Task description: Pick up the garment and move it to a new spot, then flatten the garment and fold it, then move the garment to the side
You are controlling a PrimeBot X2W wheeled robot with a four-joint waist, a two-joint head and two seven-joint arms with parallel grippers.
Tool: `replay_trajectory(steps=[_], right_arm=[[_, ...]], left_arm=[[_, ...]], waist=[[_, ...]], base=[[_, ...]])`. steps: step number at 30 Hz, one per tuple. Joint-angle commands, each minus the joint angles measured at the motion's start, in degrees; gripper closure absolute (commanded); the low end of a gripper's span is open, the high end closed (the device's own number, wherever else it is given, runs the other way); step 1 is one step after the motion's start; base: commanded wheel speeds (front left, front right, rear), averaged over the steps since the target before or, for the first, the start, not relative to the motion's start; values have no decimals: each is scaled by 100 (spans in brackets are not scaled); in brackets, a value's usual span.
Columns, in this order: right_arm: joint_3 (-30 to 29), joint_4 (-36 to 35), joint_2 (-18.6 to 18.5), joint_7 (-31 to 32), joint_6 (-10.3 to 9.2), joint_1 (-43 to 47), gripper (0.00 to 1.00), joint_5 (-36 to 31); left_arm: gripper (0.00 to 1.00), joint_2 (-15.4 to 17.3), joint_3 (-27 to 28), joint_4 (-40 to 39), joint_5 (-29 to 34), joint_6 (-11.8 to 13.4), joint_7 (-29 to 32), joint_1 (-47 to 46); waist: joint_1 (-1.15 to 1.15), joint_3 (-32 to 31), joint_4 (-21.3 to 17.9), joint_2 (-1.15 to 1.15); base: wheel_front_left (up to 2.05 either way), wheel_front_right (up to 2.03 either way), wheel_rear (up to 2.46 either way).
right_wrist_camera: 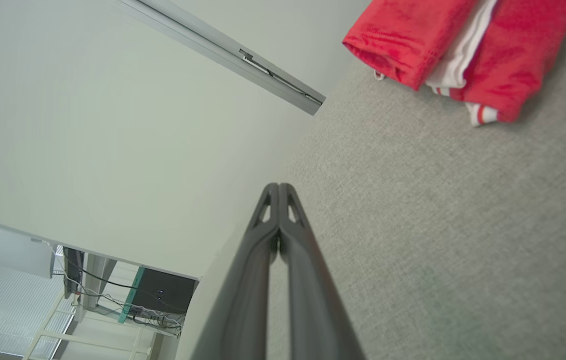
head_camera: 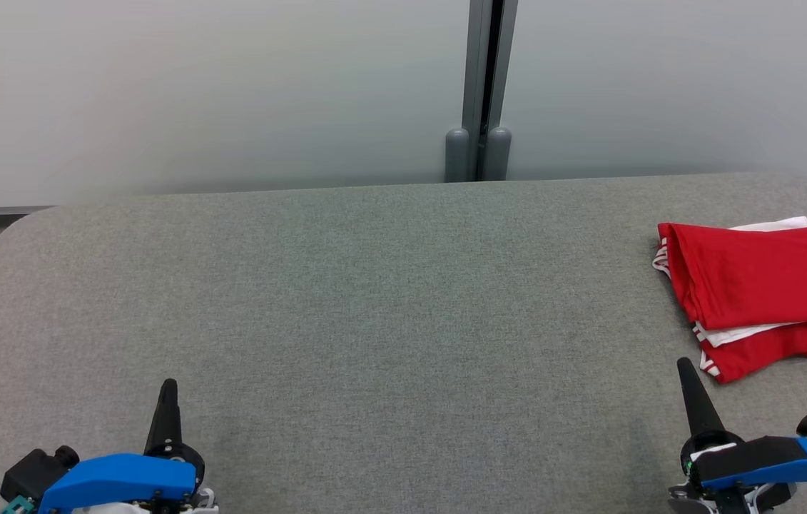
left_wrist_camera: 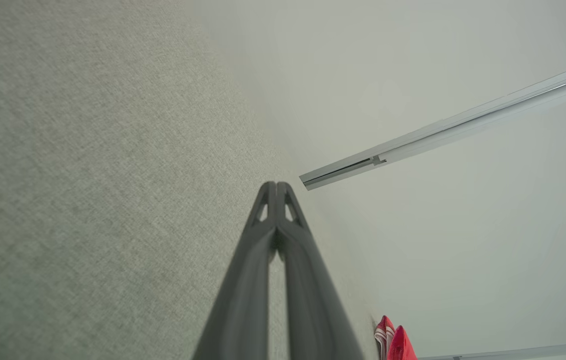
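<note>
Far right on table (head_camera: 374, 285), folded garment (head_camera: 760, 285), left hand (head_camera: 169, 385) and right hand (head_camera: 683, 365) closed, empty

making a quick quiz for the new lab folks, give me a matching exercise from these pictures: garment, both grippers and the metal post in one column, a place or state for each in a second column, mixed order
Column one
1. garment
2. left gripper
3. right gripper
4. metal post

Column two
A. upright beyond the far edge of the table
B. shut, on the left, far from the garment
C. folded, red and white, lying on the table's right side
D. shut, on the right, tip just short of the garment

Pairs: 1-C, 2-B, 3-D, 4-A
</note>
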Motion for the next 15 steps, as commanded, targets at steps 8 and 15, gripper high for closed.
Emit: replay_trajectory(steps=[8,15], right_arm=[[-89,-129,-11,162,0,-154,100,594],[-135,-158,-11,262,0,-178,100,979]], left_arm=[[100,0,146,-110,-529,-85,157,-200],[100,-10,220,-140,-879,-124,254,-252]], waist=[[0,-11,-8,0],[0,-20,-15,0]], base=[[0,0,0],[0,0,0]])
